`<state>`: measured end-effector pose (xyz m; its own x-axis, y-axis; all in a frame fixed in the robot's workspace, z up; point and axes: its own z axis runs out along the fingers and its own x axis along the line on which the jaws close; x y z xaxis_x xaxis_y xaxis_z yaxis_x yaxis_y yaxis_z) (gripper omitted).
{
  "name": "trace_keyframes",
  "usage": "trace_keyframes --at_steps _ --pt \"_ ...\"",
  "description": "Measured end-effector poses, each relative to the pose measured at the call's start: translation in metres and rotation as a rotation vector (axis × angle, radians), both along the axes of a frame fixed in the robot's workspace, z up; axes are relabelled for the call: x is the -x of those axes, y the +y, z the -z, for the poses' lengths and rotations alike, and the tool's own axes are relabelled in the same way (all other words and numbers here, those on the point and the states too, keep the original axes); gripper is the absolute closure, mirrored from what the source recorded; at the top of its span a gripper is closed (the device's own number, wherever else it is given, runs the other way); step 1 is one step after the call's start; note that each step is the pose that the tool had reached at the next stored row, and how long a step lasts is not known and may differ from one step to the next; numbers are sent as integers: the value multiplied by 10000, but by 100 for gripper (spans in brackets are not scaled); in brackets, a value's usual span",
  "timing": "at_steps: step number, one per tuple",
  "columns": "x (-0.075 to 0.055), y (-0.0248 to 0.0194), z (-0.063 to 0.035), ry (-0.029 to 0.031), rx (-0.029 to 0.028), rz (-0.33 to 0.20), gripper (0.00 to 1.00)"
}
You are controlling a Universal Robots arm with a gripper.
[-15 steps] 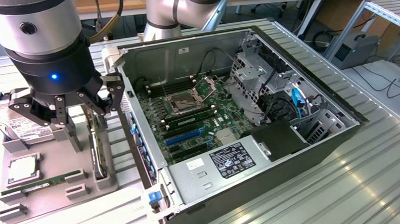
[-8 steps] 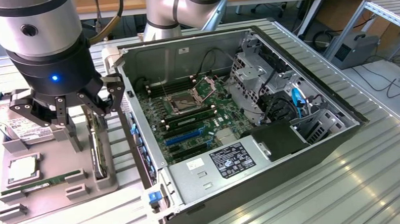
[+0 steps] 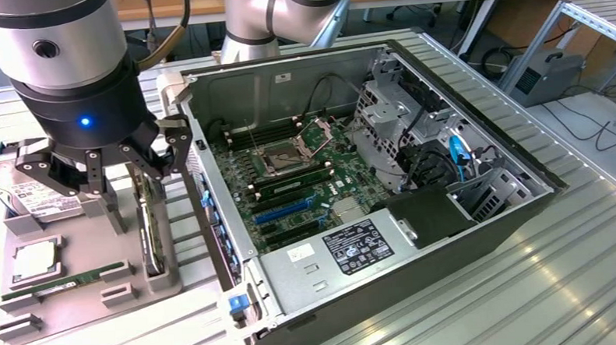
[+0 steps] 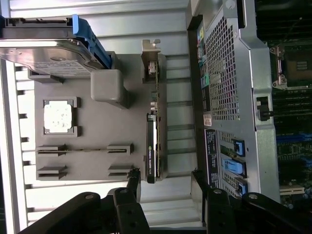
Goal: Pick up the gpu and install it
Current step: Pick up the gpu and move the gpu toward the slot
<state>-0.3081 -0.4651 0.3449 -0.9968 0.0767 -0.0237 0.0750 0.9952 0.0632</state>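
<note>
Your end effector [image 3: 105, 170] hangs released, its black fingers [image 4: 131, 187] spread wide and holding nothing, above the grey holder tray [image 3: 74, 307] on the counter [image 3: 501, 304]. Just beneath it, the gpu [image 4: 152, 146] stands on its thin edge in the tray's slot nearest the computer case [image 3: 396, 278], with its silver bracket at the far end.

By my reading, you are at the very start. The card is not yet gripped or lifted, and the whole install remains. Inside the open case, the blue expansion slot [image 3: 284, 211] on the motherboard [image 3: 287, 181] sits bare.

Room is tight on one side, because the case's perforated wall [image 4: 229, 73] rises just beside the gpu and leaves only a narrow channel for a finger. On the other side, the hard drive [image 3: 28, 196] stands propped near the fingers, while the processor chip [image 4: 59, 116] and the memory stick [image 3: 63, 280] lie low and well apart. Over the motherboard the space is open, with the drive cage [image 3: 389, 114] crowding the exterior view's right.
</note>
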Motion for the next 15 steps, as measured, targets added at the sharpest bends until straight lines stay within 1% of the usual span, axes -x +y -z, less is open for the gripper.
trace_keyframes --at_steps 15 --pt "0 0 41 0 0 0 46"
